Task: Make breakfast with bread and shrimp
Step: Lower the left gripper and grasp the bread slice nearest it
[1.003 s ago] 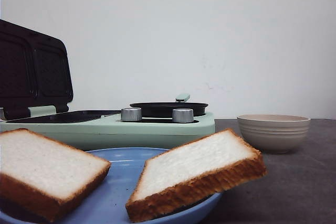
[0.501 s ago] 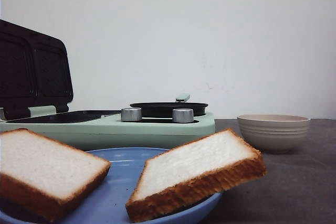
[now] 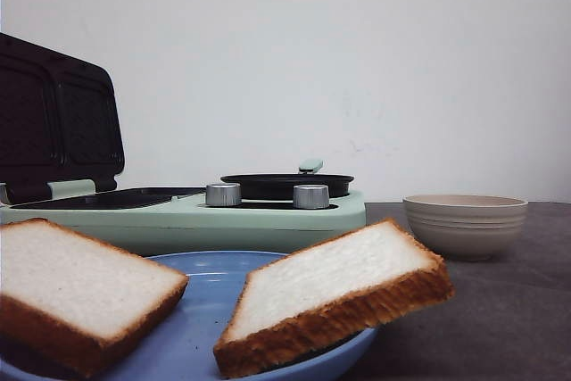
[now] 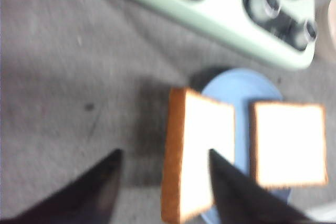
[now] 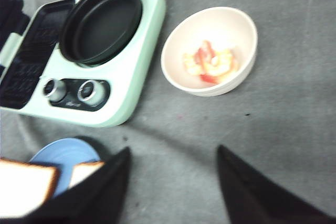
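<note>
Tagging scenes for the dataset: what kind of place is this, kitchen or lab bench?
Probably a staged lab tabletop, not a real kitchen: a mint-green breakfast maker with its small black pan, a blue plate of bread, and a bowl of shrimp sit on grey felt-like matting before a bare white wall.

Nothing has shifted: the bread (image 3: 330, 296) lies on the blue plate (image 3: 214, 310) as before

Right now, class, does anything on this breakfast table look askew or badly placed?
Yes. Both bread slices sit tilted on the small blue plate, overhanging its rim: the left slice juts out leftward, the right slice rightward.
</note>
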Tool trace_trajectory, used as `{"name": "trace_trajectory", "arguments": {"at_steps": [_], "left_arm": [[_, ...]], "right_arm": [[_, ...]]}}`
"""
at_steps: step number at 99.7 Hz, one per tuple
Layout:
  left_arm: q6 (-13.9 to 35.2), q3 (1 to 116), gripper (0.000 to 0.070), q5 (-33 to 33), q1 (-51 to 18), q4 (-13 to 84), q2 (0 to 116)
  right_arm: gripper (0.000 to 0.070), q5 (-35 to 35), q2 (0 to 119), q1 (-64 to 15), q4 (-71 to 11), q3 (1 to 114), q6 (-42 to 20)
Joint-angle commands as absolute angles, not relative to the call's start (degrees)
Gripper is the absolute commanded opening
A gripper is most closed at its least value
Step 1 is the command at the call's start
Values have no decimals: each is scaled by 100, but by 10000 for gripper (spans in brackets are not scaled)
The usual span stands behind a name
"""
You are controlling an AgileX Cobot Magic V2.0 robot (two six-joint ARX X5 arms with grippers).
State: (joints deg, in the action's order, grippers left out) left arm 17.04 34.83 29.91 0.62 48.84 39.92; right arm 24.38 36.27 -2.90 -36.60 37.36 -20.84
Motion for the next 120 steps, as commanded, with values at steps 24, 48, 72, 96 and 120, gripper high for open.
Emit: {"name": "trace_trajectory", "arguments": {"at_steps": [24,48,72,96,120], "left_arm": [[1323,3590,393,3638,-202,5168,4746],[1376,3590,393,3597,-626,5203,5343],[1350,3590,393,3487,-956,5026,5883],[1358,3590,393,3439,-1221,4602,6342],[1406,3590,393,3448,-1522,4311,6753]], "right_arm": [[405,2672,3662,-287,-3632,3837,-2012],[405,2718,3662,-287,-3653,3837,-2012],[405,2764,3662,-287,-3743,3837,-1964],[405,2764,3660,-287,-3861,3837,-1885],[405,2764,3660,-287,-3918,3837,-1881]]}}
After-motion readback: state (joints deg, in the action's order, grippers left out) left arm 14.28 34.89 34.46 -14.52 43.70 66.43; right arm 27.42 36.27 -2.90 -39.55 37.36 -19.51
